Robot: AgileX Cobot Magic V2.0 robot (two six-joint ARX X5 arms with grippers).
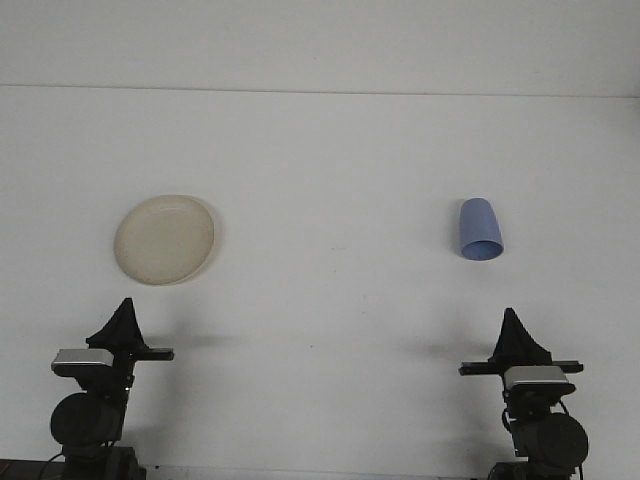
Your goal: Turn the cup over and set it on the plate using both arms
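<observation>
A blue cup [479, 230] rests on the white table at the right, narrow base away from me and wide rim toward me. A cream round plate [164, 238] lies flat on the left side with nothing on it. My left gripper [126, 306] sits low at the front left, below the plate, its fingers meeting in a point and holding nothing. My right gripper [510, 316] sits at the front right, just nearer than the cup and apart from it, fingers likewise together.
The white table [330, 300] runs back to a white wall. Bare tabletop separates the plate from the cup, and each gripper from the object beyond it.
</observation>
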